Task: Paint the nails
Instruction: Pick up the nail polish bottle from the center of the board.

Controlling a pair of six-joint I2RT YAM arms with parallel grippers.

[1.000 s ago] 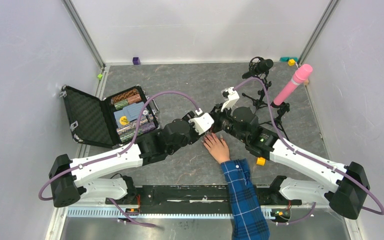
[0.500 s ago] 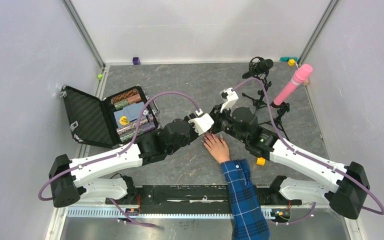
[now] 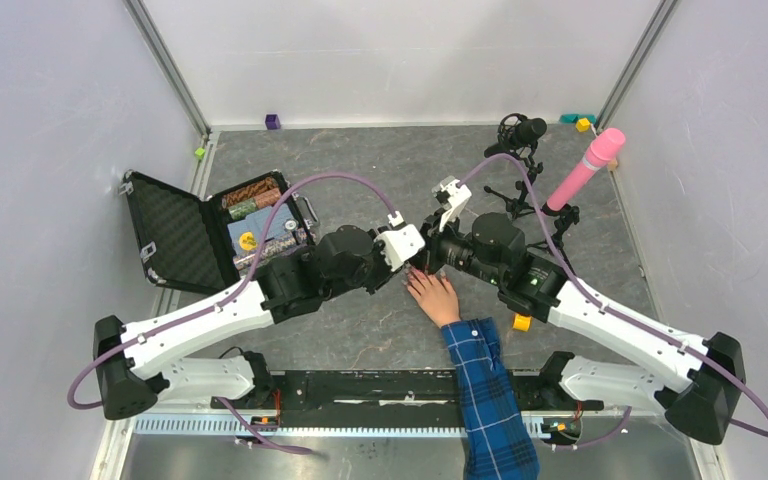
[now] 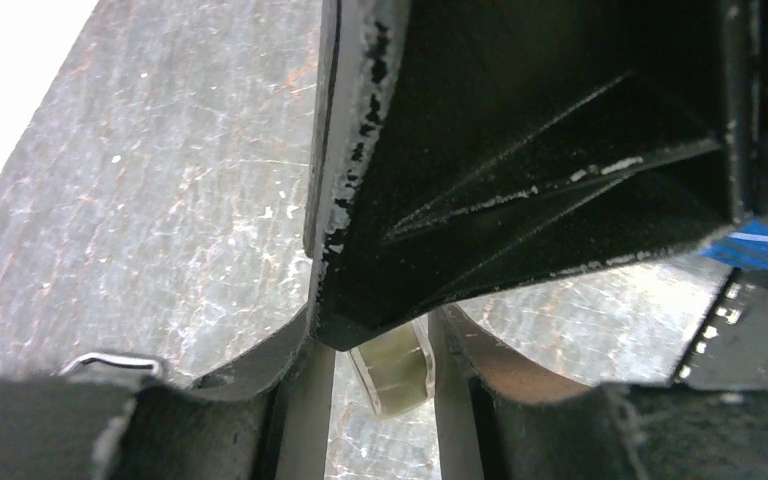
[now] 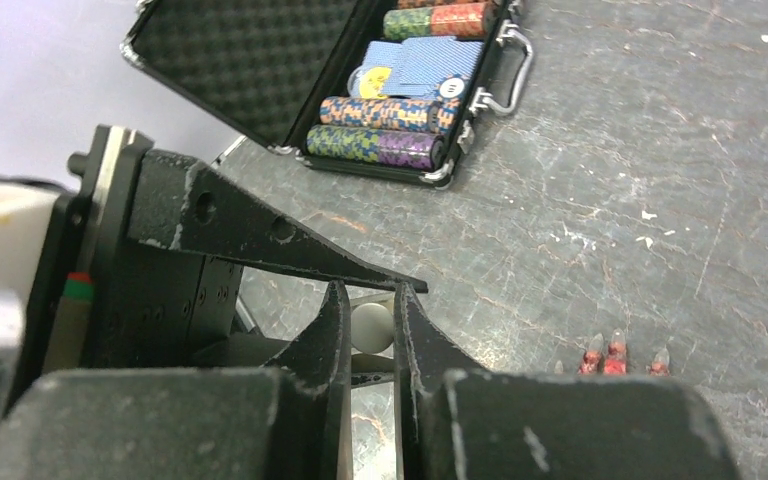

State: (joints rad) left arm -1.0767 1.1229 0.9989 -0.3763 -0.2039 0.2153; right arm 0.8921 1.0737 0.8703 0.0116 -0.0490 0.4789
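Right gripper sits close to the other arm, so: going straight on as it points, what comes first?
Probably the small white round object at the right gripper's tips, with the left gripper's black finger right behind; depth unclear.

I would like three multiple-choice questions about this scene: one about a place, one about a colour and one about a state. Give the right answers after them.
1. In the top view, where does the black case lie?
A. to the right of the hand
B. to the left of the hand
C. under the hand

2. What colour is the sleeve?
A. plain red
B. plain white
C. blue plaid

3. In what state is the case?
A. open, with the lid laid back
B. shut and latched
C. turned upside down

Answers:
1. B: the case sits on the left arm's side of the table and the hand is in the middle.
2. C: blue checks show along the forearm.
3. A: the foam-lined lid lies flat and the rows of chips are in view.
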